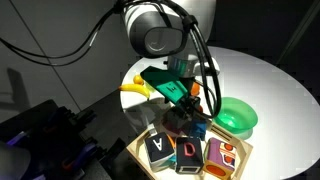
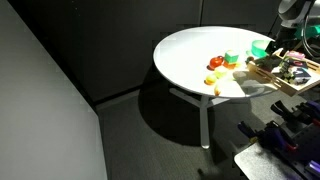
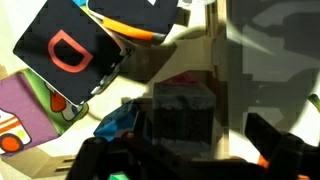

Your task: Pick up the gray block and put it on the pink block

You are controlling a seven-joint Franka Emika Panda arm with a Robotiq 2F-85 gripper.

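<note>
The gripper [image 1: 183, 108] is down low over the wooden tray [image 1: 143, 155] of blocks, right behind the black tile marked A [image 1: 159, 147] and the black tile marked D [image 1: 187, 149]. In the wrist view a dark, gray-looking cube sits square between the finger shapes [image 3: 290, 150] at the bottom of the picture, and I take it for the gray block [image 3: 180, 110]. It lies straight ahead of the gripper [image 3: 195, 160], just beside the D tile [image 3: 70, 55] and touching a small blue cube [image 3: 118, 120] on the D tile's side. Being a cube, it has no long axis to line up with. The fingers look spread wider than the block, and they are standing clear of it.

A strip of pink shows along the gray block's far edge, perhaps the pink block [image 3: 185, 78], though too little is visible to be sure. If so, the carry would be very short.

The wrist picture is murky and smeared. In the second exterior view the arm hides the small cubes, and the tray [image 2: 265, 72] is cut off at the frame edge. A green bowl [image 1: 238, 117] stands on the table beyond the D tile.
</note>
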